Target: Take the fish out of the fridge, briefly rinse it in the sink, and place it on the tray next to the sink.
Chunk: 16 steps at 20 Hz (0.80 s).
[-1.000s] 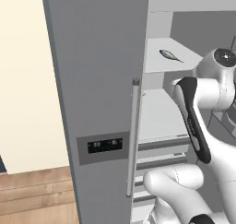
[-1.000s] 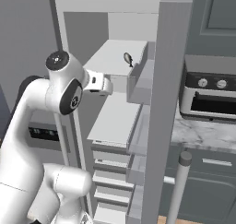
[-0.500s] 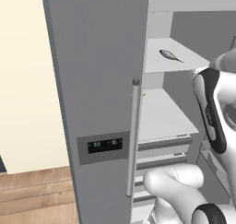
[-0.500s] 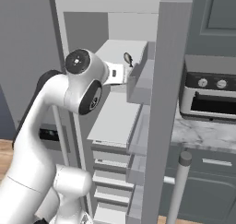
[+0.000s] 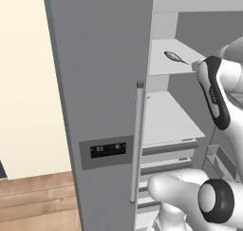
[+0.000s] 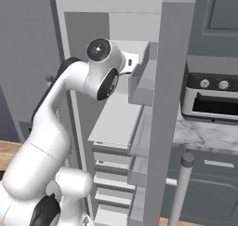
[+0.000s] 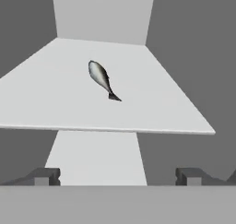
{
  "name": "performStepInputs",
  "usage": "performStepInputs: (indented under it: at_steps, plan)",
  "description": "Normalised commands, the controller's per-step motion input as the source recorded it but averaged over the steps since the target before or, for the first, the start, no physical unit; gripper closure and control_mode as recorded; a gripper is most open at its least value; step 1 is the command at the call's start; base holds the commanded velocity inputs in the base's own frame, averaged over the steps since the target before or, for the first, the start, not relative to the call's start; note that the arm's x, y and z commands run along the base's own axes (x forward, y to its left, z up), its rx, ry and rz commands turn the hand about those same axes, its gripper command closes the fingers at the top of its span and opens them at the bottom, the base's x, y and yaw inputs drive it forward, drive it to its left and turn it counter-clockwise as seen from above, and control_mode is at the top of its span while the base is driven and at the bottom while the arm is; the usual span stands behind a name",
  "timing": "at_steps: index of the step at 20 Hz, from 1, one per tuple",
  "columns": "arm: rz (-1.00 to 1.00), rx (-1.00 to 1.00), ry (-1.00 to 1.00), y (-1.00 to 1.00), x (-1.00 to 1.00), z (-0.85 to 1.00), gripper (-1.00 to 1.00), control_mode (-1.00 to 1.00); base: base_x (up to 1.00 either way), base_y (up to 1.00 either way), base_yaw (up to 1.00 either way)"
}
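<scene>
Fish (image 7: pixel 102 78) lies on an upper fridge (image 5: pixel 104 82) shelf (alone there).

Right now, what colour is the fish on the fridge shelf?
Silvery grey with a darker tail; the fish shows best in the hand view.

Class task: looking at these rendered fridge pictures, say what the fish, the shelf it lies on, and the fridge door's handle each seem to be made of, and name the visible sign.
Fish: scaly skin, it seems; glossy silver-grey body with a dark back and tail.
Shelf: probably plastic or painted metal; flat, opaque, matte white with no reflections.
Handle: likely brushed steel; a long grey bar with a soft lengthwise sheen.
</scene>
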Motion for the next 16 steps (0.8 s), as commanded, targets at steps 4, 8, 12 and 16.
performStepInputs:
  at_steps: [4,8,12,16]
  plan:
    - [0.0,-0.01,0.06,0.0,1.0,-0.01,-1.0,-1.0,0.0,0.0,0.0]
    - [0.01,0.0,0.01,0.0,0.68,-0.06,-1.0,-1.0,0.0,0.0,0.0]
    - [0.0,0.0,0.0,0.0,0.36,-0.01,-1.0,-1.0,0.0,0.0,0.0]
    - [0.0,0.0,0.0,0.0,0.56,-0.06,-1.0,-1.0,0.0,0.0,0.0]
